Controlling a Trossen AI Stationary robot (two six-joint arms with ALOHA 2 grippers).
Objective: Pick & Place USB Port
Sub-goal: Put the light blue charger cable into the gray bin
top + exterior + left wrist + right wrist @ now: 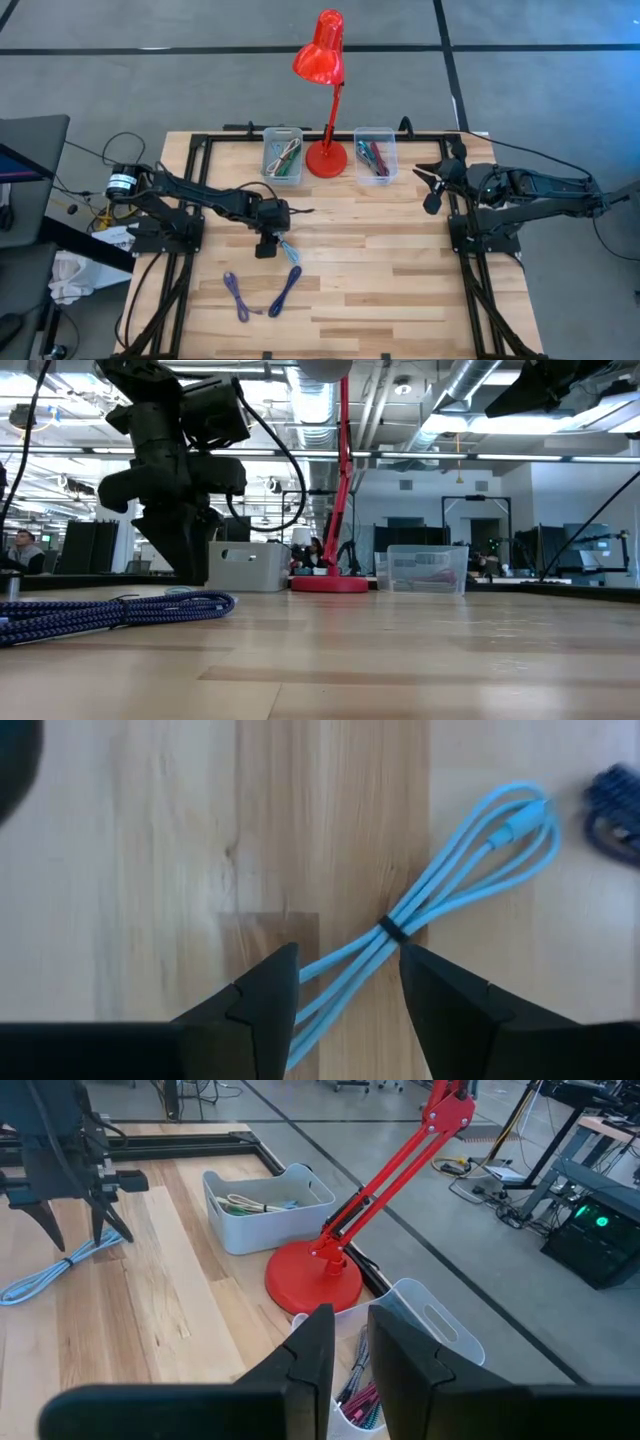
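Observation:
A bundled light-blue cable [440,880] with a black tie lies flat on the wooden table, seen too in the high view [288,250] and the right wrist view [60,1265]. My left gripper [348,982] is open and points down over it. One finger stands on each side of the bundle, just past the tie, and I see no touch. In the high view the left gripper [268,243] is left of the table's centre. A dark-blue braided cable [262,295] lies nearer the near edge. My right gripper [350,1345] is nearly closed and waits to the right of the right bin.
A red desk lamp [326,155] stands at the far edge between two pale bins. The left bin [283,155] holds green and white cables, and the right bin [374,155] holds red and dark ones. A black frame [195,150] borders the table.

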